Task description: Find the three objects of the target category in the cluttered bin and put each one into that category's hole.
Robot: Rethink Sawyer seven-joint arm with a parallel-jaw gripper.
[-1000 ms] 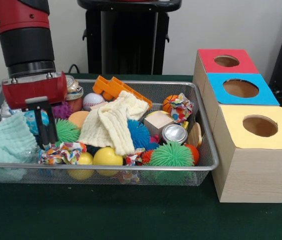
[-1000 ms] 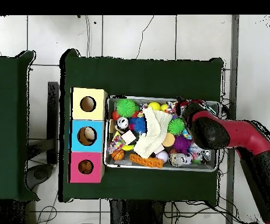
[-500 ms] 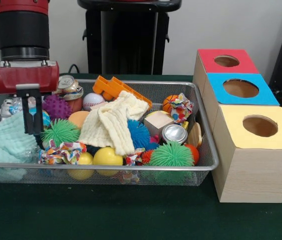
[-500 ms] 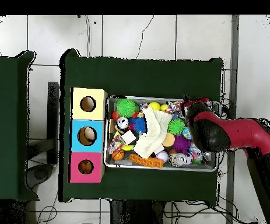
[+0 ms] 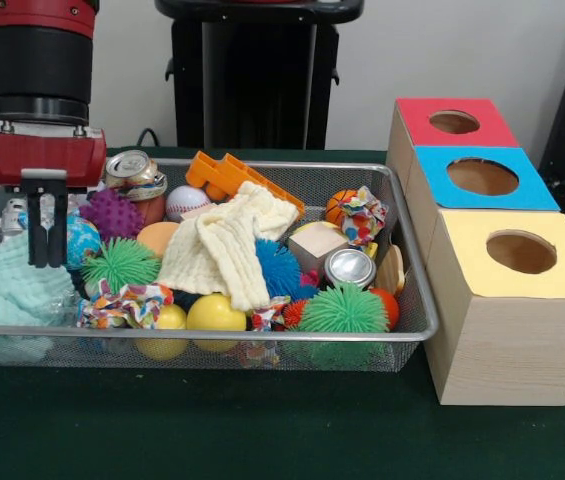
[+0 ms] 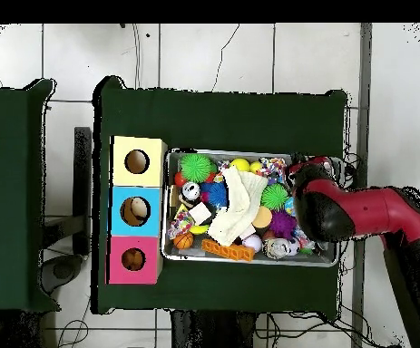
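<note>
The wire mesh bin (image 5: 262, 332) holds a jumble of balls, cans and cloths. My gripper (image 5: 47, 262) hangs over its left end, above the mint cloth (image 5: 7, 285) and just in front of a blue globe ball (image 5: 84, 240). Its two dark fingers (image 5: 36, 235) are pressed together and hold nothing. To the right of the bin stand three boxes with round holes: red (image 5: 452, 121), blue (image 5: 482, 177) and yellow (image 5: 520, 251). In the overhead view the red arm (image 6: 327, 210) covers the bin's right end and hides the gripper.
Close to the gripper lie a purple spiky ball (image 5: 112, 212), a green spiky ball (image 5: 122, 264) and a dented can (image 5: 132, 170). A cream cloth (image 5: 227, 245) drapes the middle. Further right are an orange toy (image 5: 232, 175), a silver can (image 5: 349, 267) and another green spiky ball (image 5: 342, 310).
The gripper has lifted out of the clutter and shifted towards the bin's left end in the front view; the purple and green spiky balls it stood in front of now show fully.
</note>
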